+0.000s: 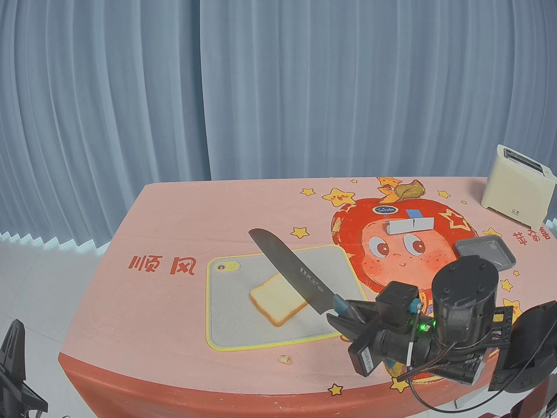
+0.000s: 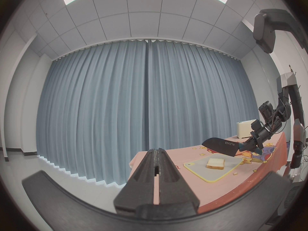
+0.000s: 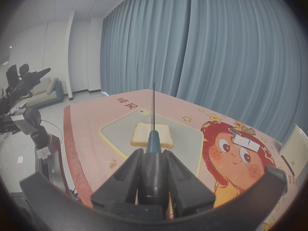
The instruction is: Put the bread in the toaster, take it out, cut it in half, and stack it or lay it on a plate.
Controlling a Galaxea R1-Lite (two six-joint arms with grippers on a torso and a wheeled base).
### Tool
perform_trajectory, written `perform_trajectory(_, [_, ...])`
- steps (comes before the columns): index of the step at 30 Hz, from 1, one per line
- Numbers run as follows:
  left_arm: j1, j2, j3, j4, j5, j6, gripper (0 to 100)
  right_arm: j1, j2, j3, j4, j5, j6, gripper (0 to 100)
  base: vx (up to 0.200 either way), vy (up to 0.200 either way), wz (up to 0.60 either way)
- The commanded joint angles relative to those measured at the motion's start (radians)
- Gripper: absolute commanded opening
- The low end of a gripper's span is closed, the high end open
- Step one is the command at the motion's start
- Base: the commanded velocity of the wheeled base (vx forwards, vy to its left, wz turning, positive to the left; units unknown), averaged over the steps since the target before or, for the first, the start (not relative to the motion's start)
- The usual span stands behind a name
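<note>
One knife raised over one slice of bread

Head view: the right gripper [image 1: 342, 314] pinches the knife [image 1: 290, 268] by its handle, with the blade slanting over the single bread [image 1: 278, 299] slice on the cutting board [image 1: 232, 320]. The board lies near the table [image 1: 174, 222] front edge, one crumb [image 1: 284, 359] beside it. One toaster [image 1: 518, 187] stands at the far right corner, one grey plate [image 1: 486, 251] near it. Left wrist view: the left gripper [image 2: 156, 174], fingers pressed together, hangs beyond the table's left edge. Right wrist view: the blade shows edge-on above the bread's middle.
</note>
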Motion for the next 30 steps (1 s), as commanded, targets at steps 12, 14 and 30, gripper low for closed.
perform_trajectory(12, [-0.001,0.338,-0.16,-0.026,-0.113,0.132,0,0.0,-0.005,0.005,0.0,-0.001,0.0,0,0.0,0.0,0.0])
perform_trajectory(14, [-0.001,0.367,-0.176,-0.016,-0.124,0.154,0,0.006,-0.006,0.013,-0.002,-0.001,0.0,0,0.0,0.0,0.0])
perform_trajectory(30, [-0.006,0.545,-0.309,-0.01,-0.26,0.146,0,-0.01,-0.014,-0.009,0.001,-0.001,-0.005,0,0.0,0.0,0.0])
